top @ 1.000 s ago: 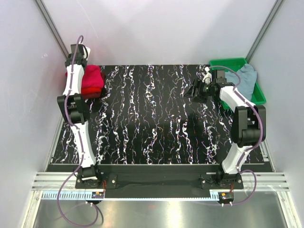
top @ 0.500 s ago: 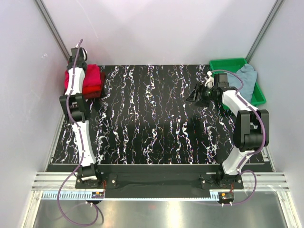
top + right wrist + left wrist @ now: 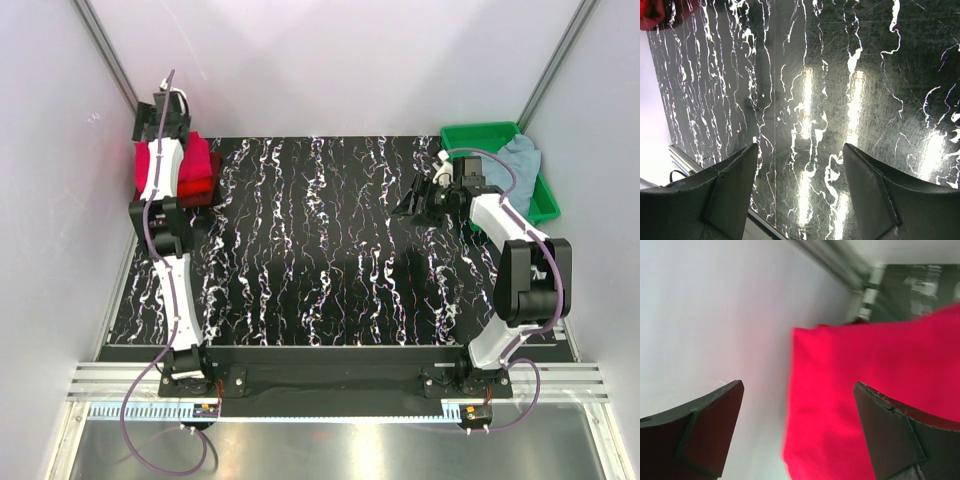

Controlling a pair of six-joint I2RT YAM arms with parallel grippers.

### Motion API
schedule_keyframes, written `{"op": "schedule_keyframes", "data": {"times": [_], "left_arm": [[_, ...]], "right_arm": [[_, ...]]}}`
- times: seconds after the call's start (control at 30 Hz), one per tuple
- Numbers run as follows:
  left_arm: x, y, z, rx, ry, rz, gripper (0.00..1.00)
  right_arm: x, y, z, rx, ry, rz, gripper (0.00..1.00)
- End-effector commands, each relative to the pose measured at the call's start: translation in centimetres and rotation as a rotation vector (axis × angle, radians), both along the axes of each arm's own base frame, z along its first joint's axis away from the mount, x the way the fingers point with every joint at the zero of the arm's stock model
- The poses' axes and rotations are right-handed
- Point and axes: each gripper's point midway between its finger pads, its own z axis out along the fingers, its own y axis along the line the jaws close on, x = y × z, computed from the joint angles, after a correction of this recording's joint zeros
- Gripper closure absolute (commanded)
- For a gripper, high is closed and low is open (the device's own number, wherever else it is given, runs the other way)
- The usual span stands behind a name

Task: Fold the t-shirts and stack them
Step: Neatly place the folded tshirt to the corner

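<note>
A folded stack of red t-shirts [image 3: 198, 166] lies at the table's far left corner, against the wall. My left gripper [image 3: 797, 390] hangs just above it, open, with red cloth [image 3: 875, 390] below the gap and nothing pinched. A pale grey-blue t-shirt [image 3: 520, 158] lies crumpled in the green tray [image 3: 478, 130] at the far right. My right gripper [image 3: 408, 200] hovers open over bare table just left of the tray. In the right wrist view the right gripper [image 3: 800, 150] has only the marbled tabletop between its fingers, and a bit of red t-shirt [image 3: 650, 12] shows far off.
The black marbled tabletop [image 3: 320, 250] spans the middle. White walls close in on both sides, with slanted metal posts [image 3: 110, 60] at the far corners. The left wall [image 3: 700, 315] is close beside the left fingers.
The left gripper has gone from shut to open and risen slightly toward the far corner over the red stack. The right arm has shifted a little to the right, its jaws unchanged.
</note>
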Motion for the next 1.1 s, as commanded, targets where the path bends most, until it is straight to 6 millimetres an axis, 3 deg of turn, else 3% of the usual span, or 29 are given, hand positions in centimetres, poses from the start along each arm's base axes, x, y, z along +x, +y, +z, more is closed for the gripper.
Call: {"op": "schedule_keyframes", "data": {"times": [0.0,0.03,0.07,0.1,0.2,0.23,0.3,0.43,0.57,0.7,0.83,0.9,1.0,1.07], "left_arm": [[-0.9,-7.5,10.6,-0.196,-0.227,-0.129,0.01],[-1.5,-9.1,10.7,-0.254,-0.216,-0.16,0.01],[-2.4,-11.7,12.6,-0.307,-0.234,-0.221,0.01],[-2.6,-14.5,13.0,-0.408,-0.243,-0.299,0.01],[-5.3,-20.7,14.1,-0.606,-0.215,-0.423,0.01],[-6.0,-21.5,14.2,-0.642,-0.206,-0.442,0.01],[-8.0,-25.5,13.7,-0.751,-0.155,-0.52,0.01],[-11.2,-29.6,11.6,-0.841,-0.046,-0.587,0.02],[-16.1,-33.9,7.9,-0.942,0.104,-0.648,0.1],[-19.4,-35.6,5.2,-0.907,0.182,-0.663,0.11],[-21.8,-35.4,3.8,-0.737,0.217,-0.652,0.06],[-21.6,-34.1,5.6,-0.679,0.133,-0.62,0.01],[-21.7,-32.4,7.9,-0.617,0.037,-0.578,0.01],[-21.7,-31.2,9.4,-0.584,-0.013,-0.529,0.01]], "right_arm": [[0.3,-0.7,2.2,-0.028,-0.088,-0.007,0.24],[0.3,-0.8,2.2,-0.035,-0.09,-0.013,0.24],[0.5,-1.1,2.6,-0.047,-0.106,-0.018,0.24],[0.8,-1.8,2.8,-0.083,-0.124,-0.039,0.24],[2.1,-3.9,4.0,-0.169,-0.174,-0.088,0.23],[2.4,-4.2,4.3,-0.19,-0.185,-0.098,0.23],[3.6,-7.3,5.2,-0.252,-0.205,-0.183,0.23],[5.1,-11.2,7.5,-0.279,-0.247,-0.31,0.23],[6.0,-14.5,10.7,-0.321,-0.314,-0.387,0.23],[5.8,-18.9,13.0,-0.445,-0.377,-0.481,0.18],[5.1,-19.7,14.9,-0.513,-0.443,-0.451,0.0],[4.5,-20.1,16.2,-0.524,-0.466,-0.488,0.0],[3.2,-21.0,17.3,-0.567,-0.48,-0.548,0.0],[1.8,-21.3,16.8,-0.605,-0.465,-0.553,0.0]]}}
